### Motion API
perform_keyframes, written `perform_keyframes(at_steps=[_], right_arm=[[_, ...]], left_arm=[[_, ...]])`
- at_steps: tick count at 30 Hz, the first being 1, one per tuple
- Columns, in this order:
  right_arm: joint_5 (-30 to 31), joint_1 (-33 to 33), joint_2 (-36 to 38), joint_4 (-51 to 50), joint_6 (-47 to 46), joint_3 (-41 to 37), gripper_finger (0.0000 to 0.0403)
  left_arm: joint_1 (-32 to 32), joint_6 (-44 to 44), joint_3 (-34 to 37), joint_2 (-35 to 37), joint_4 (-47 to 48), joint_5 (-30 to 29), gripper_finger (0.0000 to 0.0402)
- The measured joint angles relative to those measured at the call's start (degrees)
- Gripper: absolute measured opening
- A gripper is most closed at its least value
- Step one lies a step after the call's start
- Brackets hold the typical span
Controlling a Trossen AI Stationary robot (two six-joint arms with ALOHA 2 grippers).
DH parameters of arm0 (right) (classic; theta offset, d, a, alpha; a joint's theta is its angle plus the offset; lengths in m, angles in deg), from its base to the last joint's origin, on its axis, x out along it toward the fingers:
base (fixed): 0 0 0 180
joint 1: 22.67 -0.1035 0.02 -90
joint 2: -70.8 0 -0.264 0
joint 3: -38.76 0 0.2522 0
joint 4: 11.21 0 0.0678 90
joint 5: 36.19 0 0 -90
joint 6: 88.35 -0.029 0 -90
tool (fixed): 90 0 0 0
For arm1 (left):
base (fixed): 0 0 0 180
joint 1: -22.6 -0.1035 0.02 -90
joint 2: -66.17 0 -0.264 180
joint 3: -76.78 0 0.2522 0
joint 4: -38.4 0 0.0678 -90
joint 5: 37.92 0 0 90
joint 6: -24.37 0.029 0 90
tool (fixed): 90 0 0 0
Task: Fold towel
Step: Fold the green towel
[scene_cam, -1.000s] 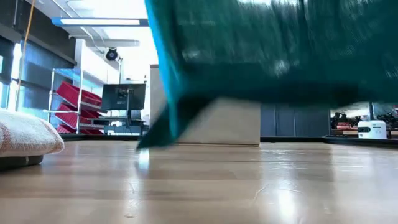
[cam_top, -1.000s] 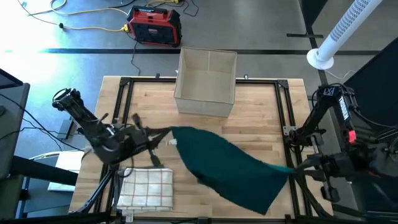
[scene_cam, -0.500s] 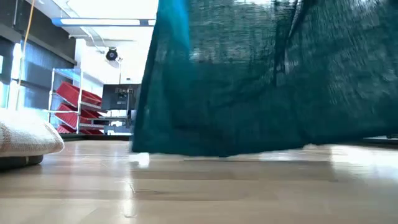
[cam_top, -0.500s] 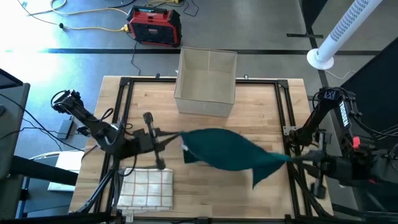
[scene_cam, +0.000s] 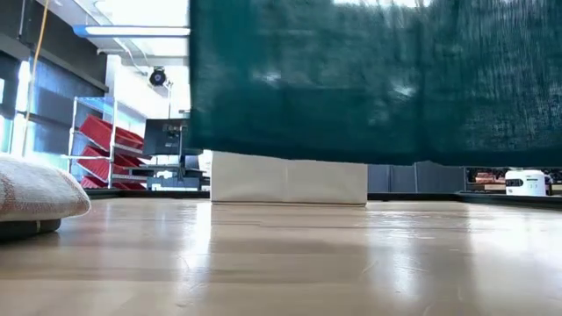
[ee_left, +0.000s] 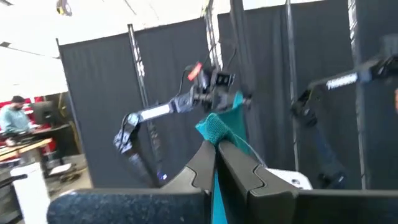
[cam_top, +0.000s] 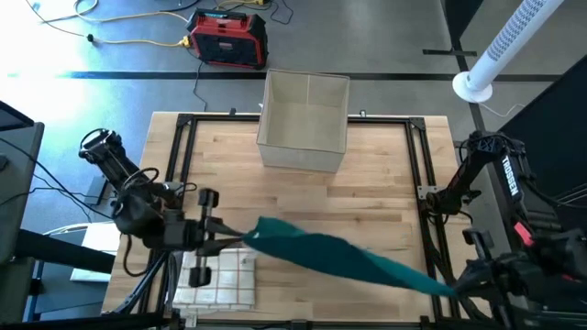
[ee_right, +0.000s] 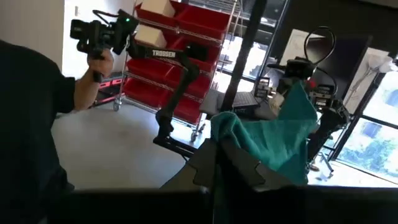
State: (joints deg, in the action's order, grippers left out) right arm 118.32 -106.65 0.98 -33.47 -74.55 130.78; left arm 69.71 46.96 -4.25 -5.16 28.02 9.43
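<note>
Left gripper (cam_top: 240, 240), lower left, and right gripper (cam_top: 456, 291), lower right, each clench one towel (cam_top: 344, 259) corner. Towel hangs above the table (cam_top: 367, 197), long axis spanning both grippers equally.

Right gripper (ee_right: 217, 152) dark fingers pinched together on a corner of the teal woven cloth towel (ee_right: 273, 134). Towel stretches off to the left gripper (ee_right: 297, 78) on the far arm. Red storage bins on wire shelving (ee_right: 186, 28) behind; person's dark sleeve (ee_right: 28, 106) alongside.
</note>
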Motion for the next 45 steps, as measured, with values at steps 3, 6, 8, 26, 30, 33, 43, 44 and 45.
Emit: perform_keyframes(at_steps=[3, 6, 8, 26, 30, 33, 43, 44, 45], right_arm=[[2.7, -0.1, -0.4, -0.1, 0.0, 0.0, 0.0], [5.4, -0.1, -0.4, -0.1, -0.1, 0.0, 0.0], [8.3, -0.1, -0.4, -0.1, -0.1, 0.0, 0.0], [11.3, 4.8, 1.3, -80.3, -93.5, -4.0, 0.0], [6.8, 7.8, 3.8, -80.9, -96.3, -8.1, 0.0], [3.9, 10.2, 5.2, -81.6, -97.5, -10.5, 0.0], [-12.9, 18.8, 12.7, -81.6, -101.6, -21.0, 0.0], [-15.0, 19.2, 13.3, -81.7, -102.1, -22.4, 0.0], [-16.6, 19.7, 13.9, -81.7, -102.3, -23.6, 0.0]], left_arm=[[-0.5, -1.3, 0.0, -0.2, 0.5, -1.3, 0.0], [-1.4, -3.3, 0.0, -0.1, 2.7, -1.9, 0.0], [-2.3, -4.6, 0.0, -0.1, 4.6, -3.0, 0.0], [-20.1, -34.4, 4.9, -0.8, 41.6, 0.2, 0.0], [-25.3, -34.2, 8.2, -0.9, 42.4, 3.7, 0.0], [-29.2, -32.7, 10.4, -0.7, 42.7, 4.8, 0.0], [-41.5, -26.5, 15.4, -0.9, 43.8, 20.2, 0.0], [-42.0, -25.8, 16.2, -0.9, 43.9, 21.6, 0.0], [-42.3, -25.0, 17.0, -0.9, 44.0, 22.2, 0.0]])
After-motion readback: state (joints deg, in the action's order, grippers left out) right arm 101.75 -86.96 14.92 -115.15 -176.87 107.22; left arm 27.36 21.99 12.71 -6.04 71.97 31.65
